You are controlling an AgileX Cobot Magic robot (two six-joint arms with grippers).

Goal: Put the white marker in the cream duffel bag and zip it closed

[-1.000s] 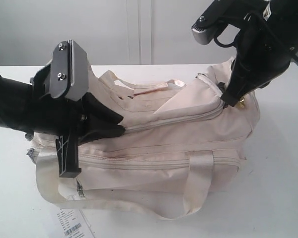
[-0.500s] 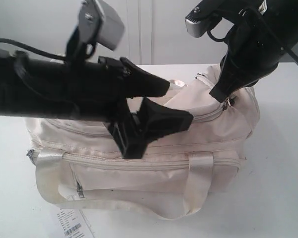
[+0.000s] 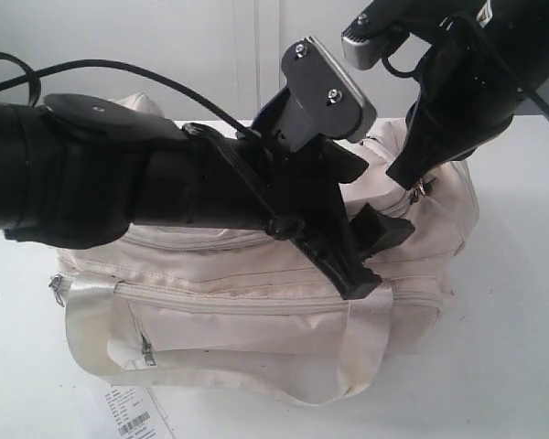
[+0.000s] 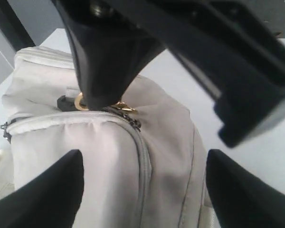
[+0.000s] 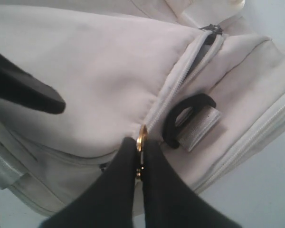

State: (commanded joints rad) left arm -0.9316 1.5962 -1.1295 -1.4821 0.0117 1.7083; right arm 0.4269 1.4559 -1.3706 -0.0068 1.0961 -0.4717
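Here, the cream duffel bag (image 3: 256, 302) lay on a smooth white table (image 3: 512, 366). It was soft, creased fabric with looped strap handles and a curved top zipper (image 5: 180, 80). Table surface showed to the right of the bag and in front of it, where a paper tag (image 3: 133, 413) lay. The right gripper (image 5: 138, 154) had its fingers pressed together, pinching the gold ring zipper pull (image 5: 141, 133) beside a black buckle (image 5: 187, 118) at the bag's end. The left gripper (image 4: 143, 156) hovered above that end with its fingers (image 4: 47, 190) spread wide, holding nothing. The white marker was out of sight.
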